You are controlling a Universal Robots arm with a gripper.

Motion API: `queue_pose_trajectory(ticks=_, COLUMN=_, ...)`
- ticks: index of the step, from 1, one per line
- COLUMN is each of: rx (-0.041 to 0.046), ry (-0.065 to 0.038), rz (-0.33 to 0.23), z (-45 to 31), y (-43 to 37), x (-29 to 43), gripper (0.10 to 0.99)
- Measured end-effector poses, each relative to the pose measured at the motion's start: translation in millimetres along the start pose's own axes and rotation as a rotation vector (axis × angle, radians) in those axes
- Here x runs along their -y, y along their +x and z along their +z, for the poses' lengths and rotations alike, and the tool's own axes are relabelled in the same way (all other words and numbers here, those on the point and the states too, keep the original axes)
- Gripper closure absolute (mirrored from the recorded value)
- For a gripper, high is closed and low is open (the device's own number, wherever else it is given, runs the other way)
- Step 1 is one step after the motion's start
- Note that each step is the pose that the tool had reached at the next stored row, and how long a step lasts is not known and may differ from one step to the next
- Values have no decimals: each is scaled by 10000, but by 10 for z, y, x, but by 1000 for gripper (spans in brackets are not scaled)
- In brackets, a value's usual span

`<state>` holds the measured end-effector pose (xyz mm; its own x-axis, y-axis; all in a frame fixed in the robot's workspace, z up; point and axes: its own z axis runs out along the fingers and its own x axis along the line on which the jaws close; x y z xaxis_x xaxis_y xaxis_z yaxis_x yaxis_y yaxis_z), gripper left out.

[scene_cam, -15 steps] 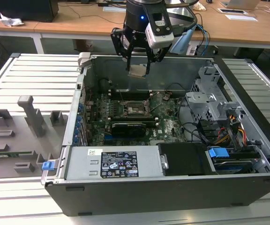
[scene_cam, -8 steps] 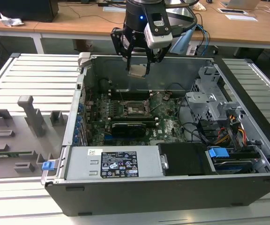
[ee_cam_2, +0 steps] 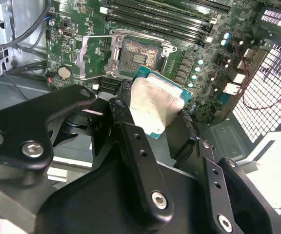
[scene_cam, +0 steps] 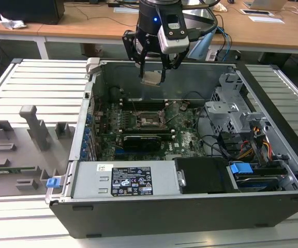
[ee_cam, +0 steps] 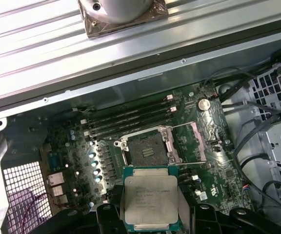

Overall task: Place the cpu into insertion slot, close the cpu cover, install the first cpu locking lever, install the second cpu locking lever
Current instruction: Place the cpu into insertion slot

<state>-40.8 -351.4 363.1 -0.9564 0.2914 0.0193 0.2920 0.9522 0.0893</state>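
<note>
In the exterior view my gripper hangs over the open computer case, shut on the cpu, a flat square chip with a pale metal top. Well below it lies the insertion slot, a black square socket on the green board. Both wrist views show the cpu clamped by its edges between the black fingers, clear of the board. The insertion slot lies bare. The cpu cover, a silver frame, is swung open beside the socket.
Long black memory slots run beside the socket. A power supply fills the case's near side. A metal drive cage and loose cables sit at the exterior view's right. A grey fixture tray lies outside on the left.
</note>
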Motion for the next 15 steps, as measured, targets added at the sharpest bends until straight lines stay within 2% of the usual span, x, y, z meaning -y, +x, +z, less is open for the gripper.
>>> queue_pose_trajectory(ticks=15, rx=47, ry=-10, rz=522, z=6, y=7, x=2, gripper=557)
